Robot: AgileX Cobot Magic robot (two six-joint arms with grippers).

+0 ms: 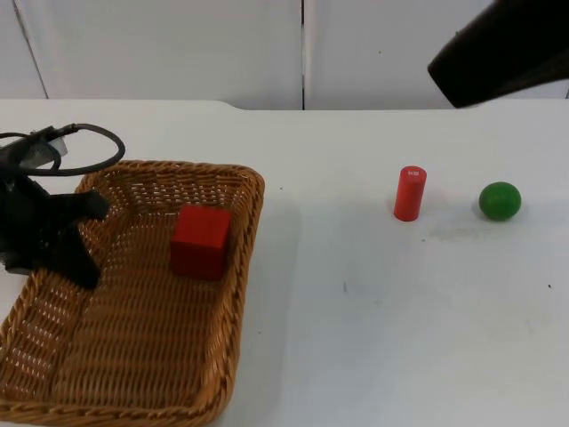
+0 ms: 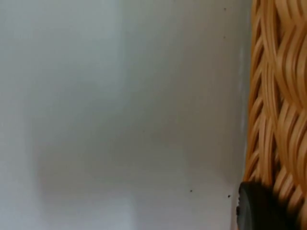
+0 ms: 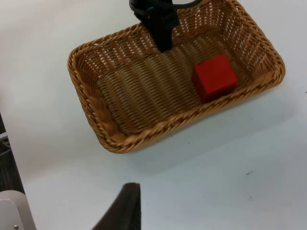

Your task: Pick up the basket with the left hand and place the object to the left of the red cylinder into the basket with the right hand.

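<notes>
Basket [image 1: 133, 374] of woven wicker lay at the left of the white table [image 1: 373, 329], and a red cube [image 1: 201, 240] sat inside it, near the wall that faces the middle of the table. The left gripper [image 1: 67, 236] was at the basket's left rim, one black finger [image 1: 84, 206] reaching over the wall into the basket and another lying lower along the same wall; they appeared to be clamped on that rim, though the contact itself was hard to make out from above. In the left wrist view the wicker weave [image 2: 278, 96] ran close alongside a black fingertip [image 2: 259, 208], with bare table beside it. I could not tell from the pictures whether the basket was lifted or resting on the table.

To the right, well apart from the basket, a red cylinder [image 1: 410, 193] stood upright, and a green ball [image 1: 500, 201] lay near it on its right side. Both were on the table surface, not touching each other.

The right arm [image 1: 498, 58] was raised near the partition wall, above the cylinder and ball. Its wrist view looked down on the whole basket [image 3: 120, 139], the cube [image 3: 214, 76] in it and the left gripper [image 3: 158, 21] at the far rim. Of the right gripper one dark fingertip [image 3: 122, 208] could be seen, so I could not tell whether it was open or closed.
</notes>
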